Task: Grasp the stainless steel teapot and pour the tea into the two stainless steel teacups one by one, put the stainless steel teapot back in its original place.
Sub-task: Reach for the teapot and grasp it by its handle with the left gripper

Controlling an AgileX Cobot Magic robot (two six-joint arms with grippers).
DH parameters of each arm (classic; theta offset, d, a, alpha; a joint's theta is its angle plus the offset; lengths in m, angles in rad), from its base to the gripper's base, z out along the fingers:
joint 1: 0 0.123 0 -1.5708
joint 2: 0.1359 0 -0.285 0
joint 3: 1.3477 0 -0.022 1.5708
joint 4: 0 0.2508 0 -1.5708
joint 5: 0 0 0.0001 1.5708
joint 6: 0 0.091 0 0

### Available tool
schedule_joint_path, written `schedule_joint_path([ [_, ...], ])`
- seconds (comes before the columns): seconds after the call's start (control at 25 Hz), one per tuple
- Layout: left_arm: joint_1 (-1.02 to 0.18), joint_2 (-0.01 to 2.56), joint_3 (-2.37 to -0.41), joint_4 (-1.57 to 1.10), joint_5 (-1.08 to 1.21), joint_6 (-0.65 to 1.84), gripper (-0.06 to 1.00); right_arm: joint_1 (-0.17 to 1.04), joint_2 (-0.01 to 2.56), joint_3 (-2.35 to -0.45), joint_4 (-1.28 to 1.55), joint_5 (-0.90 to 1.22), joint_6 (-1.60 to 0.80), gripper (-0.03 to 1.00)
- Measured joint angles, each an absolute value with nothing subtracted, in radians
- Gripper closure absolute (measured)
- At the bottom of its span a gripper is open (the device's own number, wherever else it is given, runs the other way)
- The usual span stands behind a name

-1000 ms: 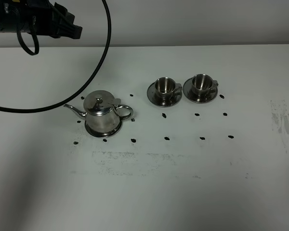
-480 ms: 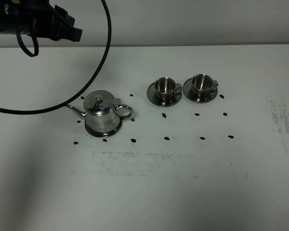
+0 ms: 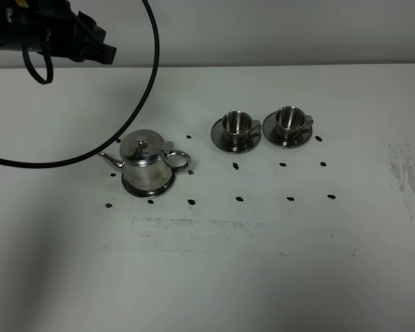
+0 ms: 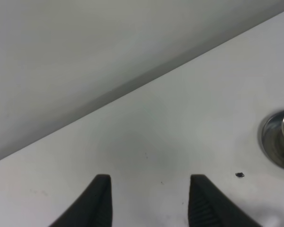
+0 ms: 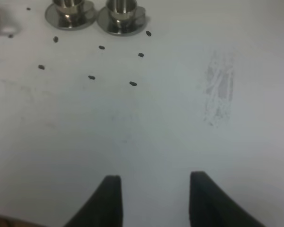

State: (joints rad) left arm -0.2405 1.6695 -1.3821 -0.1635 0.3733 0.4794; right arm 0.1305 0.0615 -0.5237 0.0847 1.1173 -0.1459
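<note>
The stainless steel teapot stands upright on its flat steel disc, left of centre, spout pointing left and handle right. The two stainless steel teacups sit on their saucers side by side, farther back and to the right. They also show in the right wrist view. My left gripper is open and empty, high at the back left, well away from the teapot. My right gripper is open and empty above bare table, nearer the front than the cups.
Small black marks dot the white table around the pot and cups. A black cable loops from the left arm over the back left. A shiny round steel piece is cut off at the left wrist view's edge. A scuffed patch lies to the right.
The left arm has barely moved at the top of the exterior view. The teapot and cups have not moved.
</note>
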Motion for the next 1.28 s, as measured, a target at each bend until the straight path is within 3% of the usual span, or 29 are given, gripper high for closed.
schedule_joint_path([
  [0.28,-0.241,1.669,-1.382,-0.163,0.382,0.480,0.58,-0.025,0.061,-0.524,0.085,1.117,-0.146,0.64],
  [1.28,-0.203,1.620,-1.381,-0.091,0.522,0.416,0.58,-0.033,0.061,-0.524,0.086,1.117,-0.145,0.64],
])
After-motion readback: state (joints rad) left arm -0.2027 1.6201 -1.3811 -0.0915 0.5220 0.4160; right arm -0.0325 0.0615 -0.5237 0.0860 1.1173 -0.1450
